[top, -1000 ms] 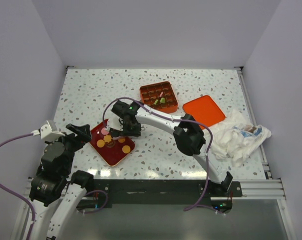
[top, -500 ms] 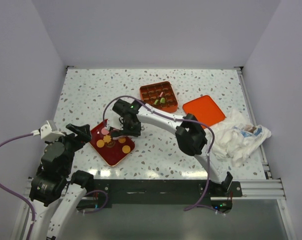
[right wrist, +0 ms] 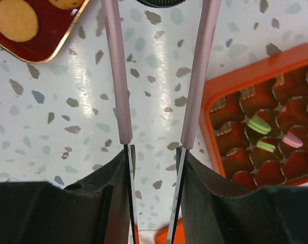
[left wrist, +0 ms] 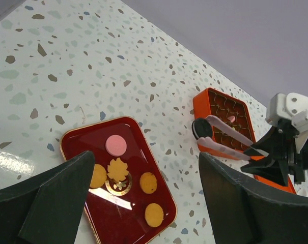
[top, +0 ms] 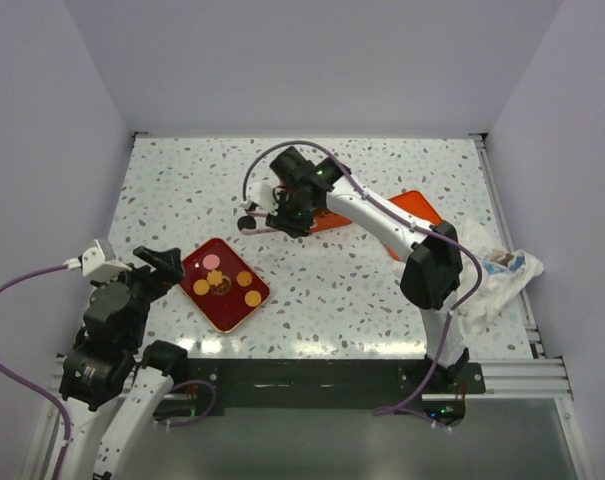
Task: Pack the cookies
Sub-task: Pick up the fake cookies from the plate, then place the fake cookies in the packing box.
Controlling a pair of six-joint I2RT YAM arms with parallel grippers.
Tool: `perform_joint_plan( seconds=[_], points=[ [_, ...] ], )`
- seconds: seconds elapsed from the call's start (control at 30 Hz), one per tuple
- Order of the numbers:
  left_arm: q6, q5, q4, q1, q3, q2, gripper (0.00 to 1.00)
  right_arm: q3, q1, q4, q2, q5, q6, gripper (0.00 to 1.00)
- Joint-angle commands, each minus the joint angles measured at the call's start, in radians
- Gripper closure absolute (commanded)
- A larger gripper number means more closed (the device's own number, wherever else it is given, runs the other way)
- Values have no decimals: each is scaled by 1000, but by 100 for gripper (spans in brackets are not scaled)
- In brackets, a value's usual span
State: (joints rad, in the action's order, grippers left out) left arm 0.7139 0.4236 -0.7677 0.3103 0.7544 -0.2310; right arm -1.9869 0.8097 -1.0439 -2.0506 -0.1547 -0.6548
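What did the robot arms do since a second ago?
The right gripper picked a dark brown cookie off the red tray and carried it away toward the orange box. The left gripper stayed open beside the tray, and the pink cookie and orange cookies stayed on it.

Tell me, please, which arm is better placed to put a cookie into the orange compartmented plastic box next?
Right. The right gripper holds a dark brown round cookie just beside the orange compartmented plastic box. The open left gripper hangs by the red rectangular tray, empty and farther from the box.
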Motion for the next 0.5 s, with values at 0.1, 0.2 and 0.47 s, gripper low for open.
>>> perform_joint_plan(
  seconds=[0.1,0.2,0.47],
  points=[
    [-21,-5,50,4,8,-24,11,-42,-179,-27,35,12,-29,96],
    [-21,-12,61,4,3,-31,11,-102,-251,-53,-8,33,-26,97],
    [-11,-17,73,4,-6,-33,11,-205,-383,-119,-100,35,-5,97]
  ],
)
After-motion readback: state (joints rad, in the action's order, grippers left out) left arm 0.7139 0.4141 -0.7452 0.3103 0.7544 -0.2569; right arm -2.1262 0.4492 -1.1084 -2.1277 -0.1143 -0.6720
